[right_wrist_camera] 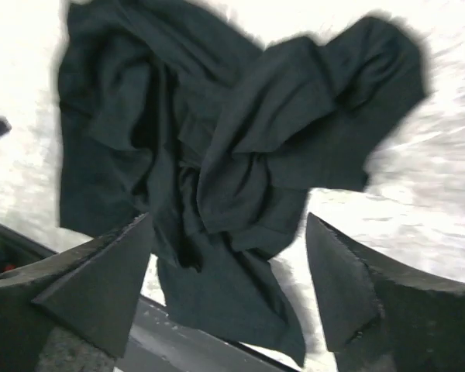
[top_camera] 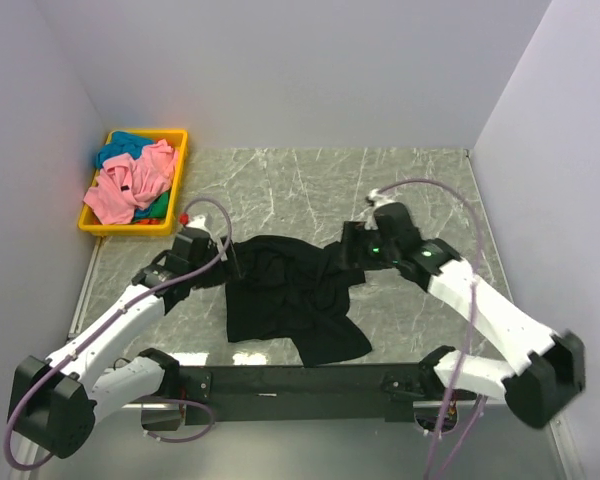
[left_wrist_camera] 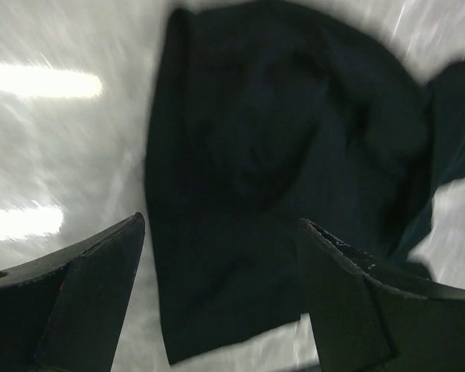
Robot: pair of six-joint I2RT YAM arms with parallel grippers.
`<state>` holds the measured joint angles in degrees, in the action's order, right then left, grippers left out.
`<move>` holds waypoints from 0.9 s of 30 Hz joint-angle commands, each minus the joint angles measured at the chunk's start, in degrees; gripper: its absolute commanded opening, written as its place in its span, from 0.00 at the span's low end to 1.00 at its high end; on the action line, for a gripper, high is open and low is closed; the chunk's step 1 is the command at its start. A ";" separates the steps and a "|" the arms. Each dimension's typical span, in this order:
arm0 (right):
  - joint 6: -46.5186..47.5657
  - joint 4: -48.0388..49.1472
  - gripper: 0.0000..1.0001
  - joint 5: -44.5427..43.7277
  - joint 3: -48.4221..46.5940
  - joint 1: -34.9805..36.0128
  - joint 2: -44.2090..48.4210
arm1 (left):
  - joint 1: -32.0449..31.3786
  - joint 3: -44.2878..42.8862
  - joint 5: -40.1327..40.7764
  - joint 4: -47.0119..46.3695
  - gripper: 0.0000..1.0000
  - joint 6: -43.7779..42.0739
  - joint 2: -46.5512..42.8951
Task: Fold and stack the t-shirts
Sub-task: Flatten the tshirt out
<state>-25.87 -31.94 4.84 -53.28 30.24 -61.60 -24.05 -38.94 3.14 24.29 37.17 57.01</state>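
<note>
Top view bright, sharp; both wrist views blurred; glare on table (left_wrist_camera: 39, 81).

Black t-shirt (top_camera: 285, 295); grey-veined marble table (top_camera: 310, 180); yellow bin (top_camera: 176, 178).

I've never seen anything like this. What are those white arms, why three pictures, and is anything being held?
The white left arm and right arm are robots bolted at the near edge of a marbled table. The wide picture looks down from above; the other two come from cameras on each wrist, showing that arm's dark fingers. A crumpled black t-shirt lies on the table. The left gripper and right gripper hang over it, open, holding nothing. A yellow bin holds a pink shirt and a teal shirt.
</note>
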 commanded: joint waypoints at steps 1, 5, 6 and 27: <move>-4.27 4.08 0.84 -6.49 -3.05 5.61 -7.37 | -2.13 2.72 -5.16 -1.71 0.84 4.23 0.11; -9.37 4.70 0.83 -12.12 -4.47 10.80 -17.64 | -2.23 3.78 -3.31 -0.30 0.84 2.30 -0.67; -11.46 4.87 0.83 -13.18 -4.47 11.94 -19.15 | -2.23 3.78 -1.22 0.14 0.84 1.86 -1.28; -16.06 -0.83 0.00 -20.75 -22.97 13.37 -32.08 | -1.79 1.58 1.35 -0.74 0.81 -3.51 -1.38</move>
<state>-42.46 -30.74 -12.80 -67.02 46.06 -94.04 -26.06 -35.05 3.42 24.82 34.79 56.49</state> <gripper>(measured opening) 0.011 0.816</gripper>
